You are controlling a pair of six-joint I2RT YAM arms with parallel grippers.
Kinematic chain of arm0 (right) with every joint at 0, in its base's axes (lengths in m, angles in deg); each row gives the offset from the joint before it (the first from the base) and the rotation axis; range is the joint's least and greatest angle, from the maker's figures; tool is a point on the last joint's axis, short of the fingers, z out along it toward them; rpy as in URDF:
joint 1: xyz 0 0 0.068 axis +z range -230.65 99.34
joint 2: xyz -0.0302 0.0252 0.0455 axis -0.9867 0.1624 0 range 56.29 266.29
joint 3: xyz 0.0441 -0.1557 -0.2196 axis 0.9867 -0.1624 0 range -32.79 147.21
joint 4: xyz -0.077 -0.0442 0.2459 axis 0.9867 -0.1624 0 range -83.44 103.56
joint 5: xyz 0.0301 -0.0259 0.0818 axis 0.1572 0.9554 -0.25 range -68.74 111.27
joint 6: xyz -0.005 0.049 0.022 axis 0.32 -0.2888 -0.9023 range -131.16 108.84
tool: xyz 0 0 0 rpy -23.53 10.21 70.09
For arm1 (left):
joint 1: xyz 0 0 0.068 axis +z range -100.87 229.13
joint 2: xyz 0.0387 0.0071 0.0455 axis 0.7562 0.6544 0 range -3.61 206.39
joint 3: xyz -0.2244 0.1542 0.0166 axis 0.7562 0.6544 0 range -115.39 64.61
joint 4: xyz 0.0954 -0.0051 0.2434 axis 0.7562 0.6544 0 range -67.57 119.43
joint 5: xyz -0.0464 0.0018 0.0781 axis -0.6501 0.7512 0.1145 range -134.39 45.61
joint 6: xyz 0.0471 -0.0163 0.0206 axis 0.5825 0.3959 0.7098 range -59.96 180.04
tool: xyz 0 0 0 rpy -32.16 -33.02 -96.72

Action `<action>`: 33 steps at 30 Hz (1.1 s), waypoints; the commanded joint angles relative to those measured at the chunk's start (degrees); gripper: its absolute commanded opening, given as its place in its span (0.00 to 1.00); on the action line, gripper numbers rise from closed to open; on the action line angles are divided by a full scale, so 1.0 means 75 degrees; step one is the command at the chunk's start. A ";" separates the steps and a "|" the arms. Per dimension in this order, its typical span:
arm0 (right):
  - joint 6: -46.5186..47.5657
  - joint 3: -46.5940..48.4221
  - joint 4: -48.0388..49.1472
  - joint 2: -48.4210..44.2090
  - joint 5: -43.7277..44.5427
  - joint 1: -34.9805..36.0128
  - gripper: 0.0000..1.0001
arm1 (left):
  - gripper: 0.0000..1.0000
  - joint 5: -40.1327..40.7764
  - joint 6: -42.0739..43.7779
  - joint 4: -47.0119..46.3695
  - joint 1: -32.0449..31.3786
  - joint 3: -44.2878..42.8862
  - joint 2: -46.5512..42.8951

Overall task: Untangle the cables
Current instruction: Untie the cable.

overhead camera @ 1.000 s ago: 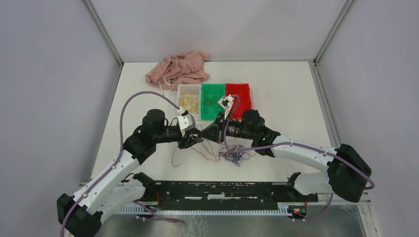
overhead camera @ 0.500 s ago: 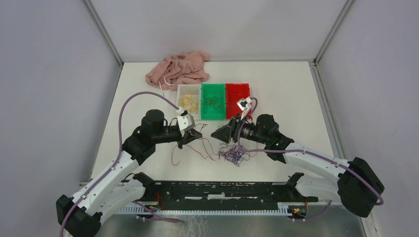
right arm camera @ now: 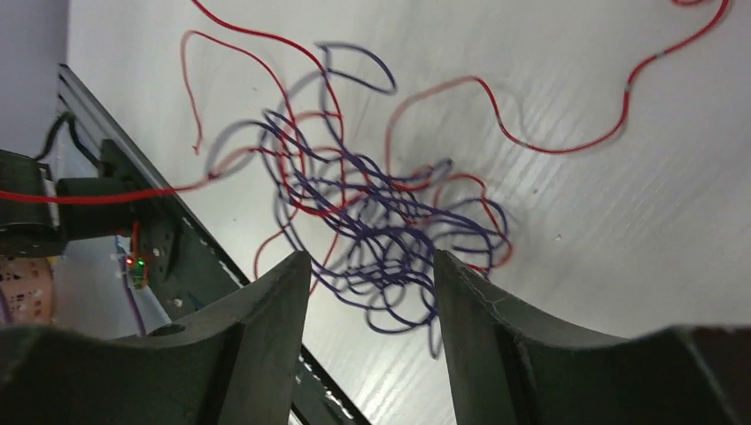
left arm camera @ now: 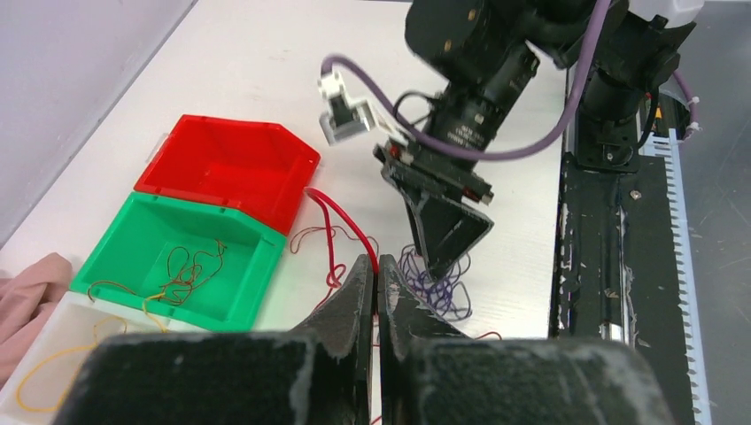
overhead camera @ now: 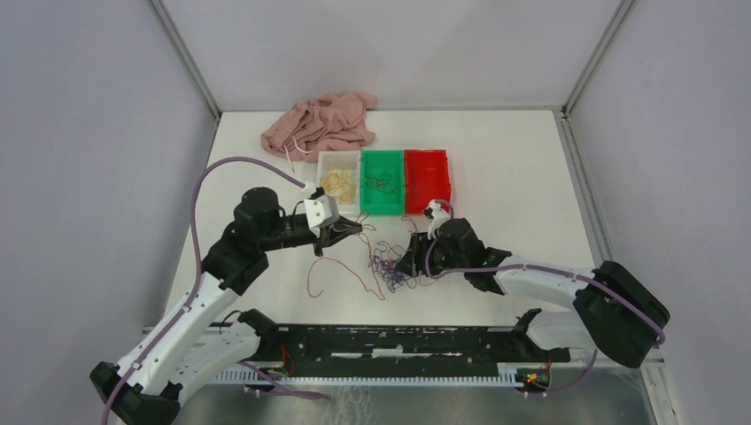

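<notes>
The left arm's black two-finger gripper (left arm camera: 375, 266) is pinched tight on a thin red wire (left arm camera: 344, 220). To its right, the curly purple-and-red tangle of cables (right arm camera: 381, 221) lies on the white table (right arm camera: 620, 221), directly under the right black gripper (right arm camera: 370, 258), whose jaws are spread wide.

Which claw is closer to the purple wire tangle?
Right. The right claw hangs open over the purple tangle; left claw sits apart to its left, shut on a red strand.
</notes>
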 commanded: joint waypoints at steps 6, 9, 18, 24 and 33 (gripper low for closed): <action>0.0321 0.0224 0.0896 0.1430 0.0444 0.0592 0.52 | 0.03 -0.0293 0.0177 -0.0090 0.0025 -0.0764 0.0241; 0.0331 0.0349 0.0825 0.1672 0.0942 0.0627 0.44 | 0.03 -0.0322 0.0186 -0.0064 0.0027 -0.0864 0.0244; 0.0142 -0.0092 -0.0351 0.1365 0.2631 0.0634 0.24 | 0.03 0.0768 0.1529 -0.0290 0.0025 -0.1943 -0.0079; -0.0308 -0.0706 -0.0619 0.0806 0.3324 0.0634 0.18 | 0.03 0.2151 0.2423 -0.1219 0.0025 -0.2726 -0.0146; -0.0527 -0.0825 -0.1332 0.0455 0.3807 0.0631 0.17 | 0.03 0.2884 0.3380 -0.3148 0.0025 -0.3807 0.0381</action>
